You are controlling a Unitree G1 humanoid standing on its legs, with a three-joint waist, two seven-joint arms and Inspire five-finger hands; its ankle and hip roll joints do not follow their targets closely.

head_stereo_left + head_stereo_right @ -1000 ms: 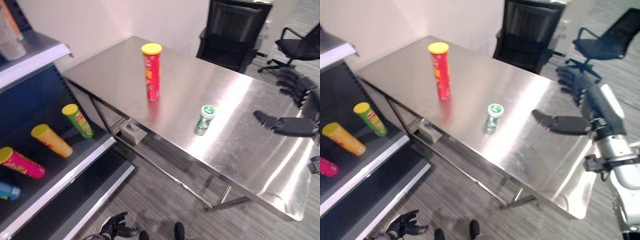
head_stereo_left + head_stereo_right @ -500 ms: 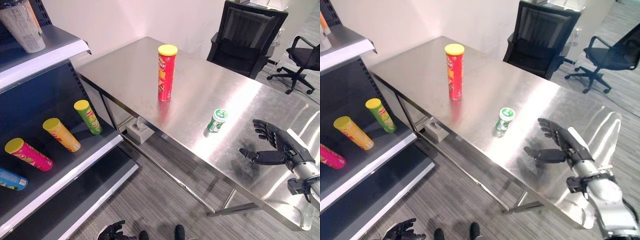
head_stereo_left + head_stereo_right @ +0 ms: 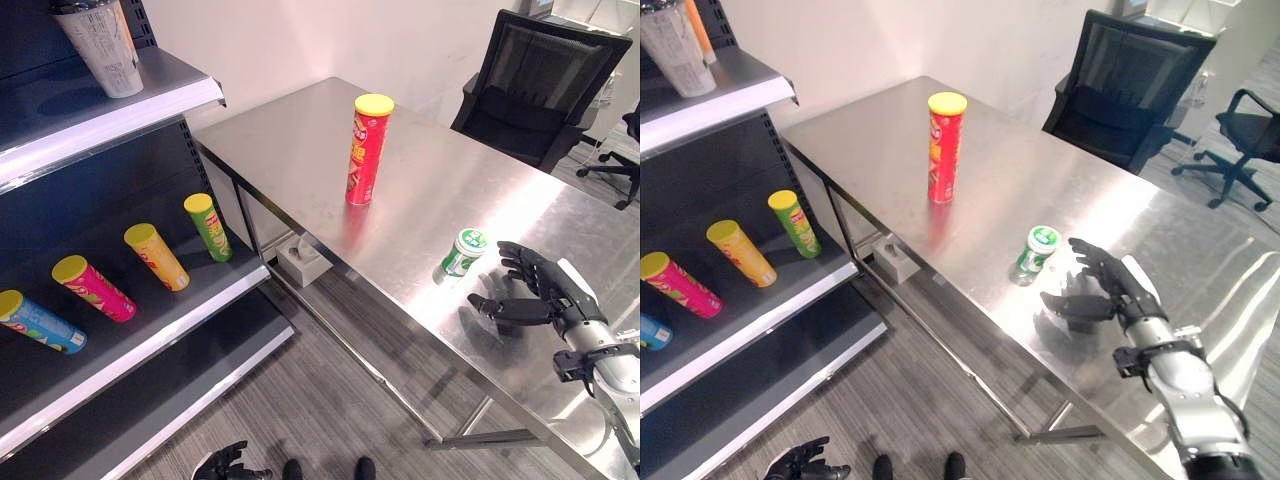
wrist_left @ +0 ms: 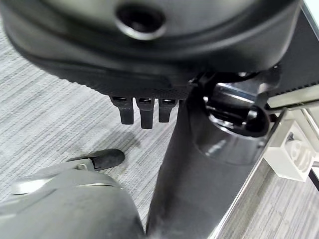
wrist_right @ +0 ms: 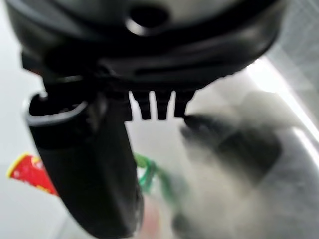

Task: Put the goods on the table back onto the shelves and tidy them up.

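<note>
Close spread right hand around small green-lidded bottle just beside it, gripping mid-body; keep upright, clear of red chip can

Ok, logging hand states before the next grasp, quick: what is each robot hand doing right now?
Left robot hand: low by the floor, fingers loosely spread, open, holding nothing.
Right robot hand: open over the table, beside the small green-capped jar, not gripping it.

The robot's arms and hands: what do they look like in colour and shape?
The right hand is dark, almost black, with slim jointed fingers and a thick thumb. A black band circles its wrist, and behind it the forearm is a smooth silver-grey shell. The left hand is equally dark.
</note>
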